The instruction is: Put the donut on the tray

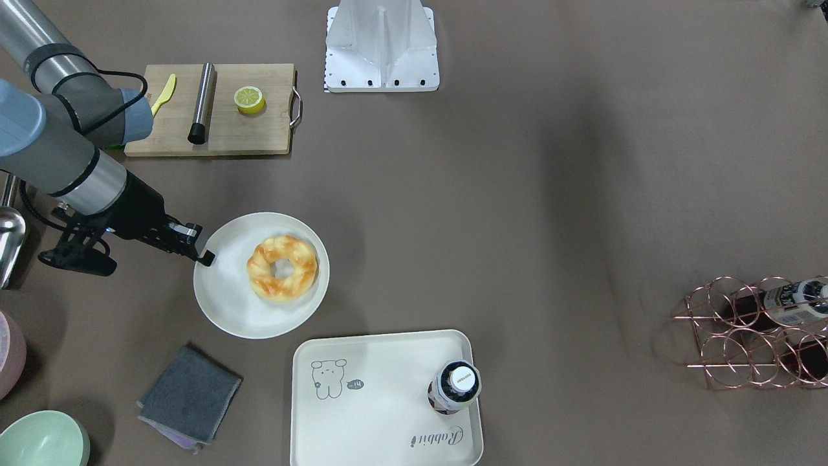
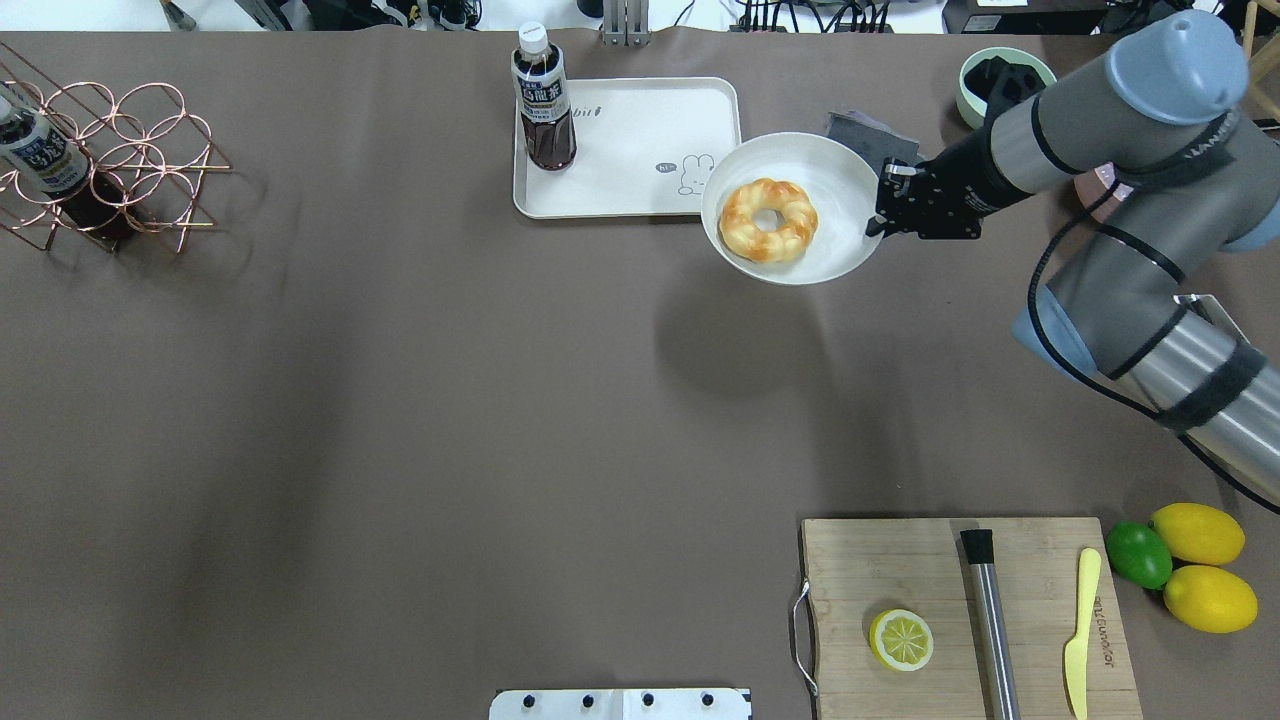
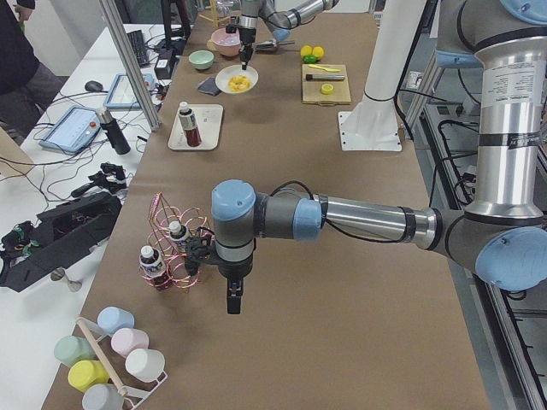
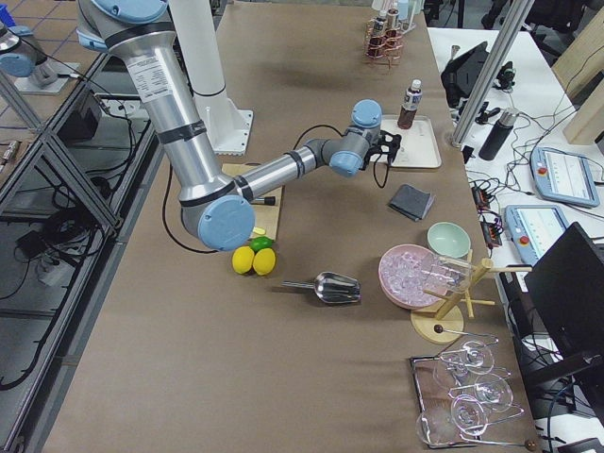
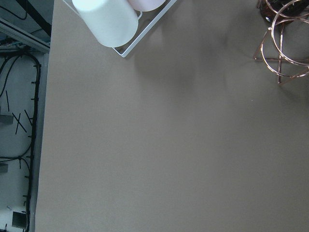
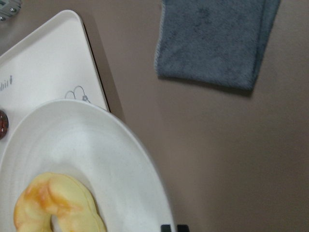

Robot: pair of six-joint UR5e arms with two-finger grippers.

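Note:
The donut is a twisted golden ring lying on a round white plate. My right gripper is shut on the plate's rim and holds the plate slightly above the table, next to the tray. In the right wrist view the donut and plate overlap the corner of the tray. The cream tray with the rabbit drawing carries a dark bottle. My left gripper hangs over the table's far end by the copper rack; I cannot tell if it is open or shut.
A folded grey cloth lies beside the tray, with a green bowl beyond it. A cutting board holds a lemon half, a steel rod and a yellow knife. A copper bottle rack stands at the other end.

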